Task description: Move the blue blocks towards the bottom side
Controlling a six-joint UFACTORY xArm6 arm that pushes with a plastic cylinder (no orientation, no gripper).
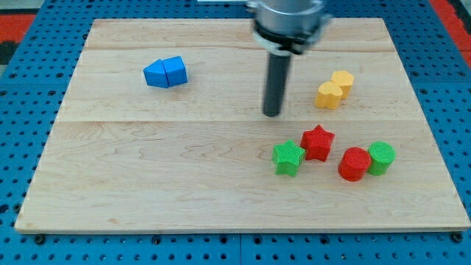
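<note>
On the wooden desk (147, 184), locate the two blue blocks (165, 73) at the view's upper left. They sit touching each other, side by side; their exact shapes are hard to make out, though both look angular. They lie near the view's top, well apart from every other block.

Moving right, find the rod. My tip (272, 114) rests on the desk near the centre, well apart from the blue blocks and above the green star block (288, 158). The arm carries no jawed end effector, so no open or closed state applies.

The red star block (318, 142) touches the green star block on its right. Further right, two yellow blocks (335, 89) sit touching, and below them the red cylinder block (355, 163) touches the green cylinder block (381, 157).

You can read no labels or writing.
</note>
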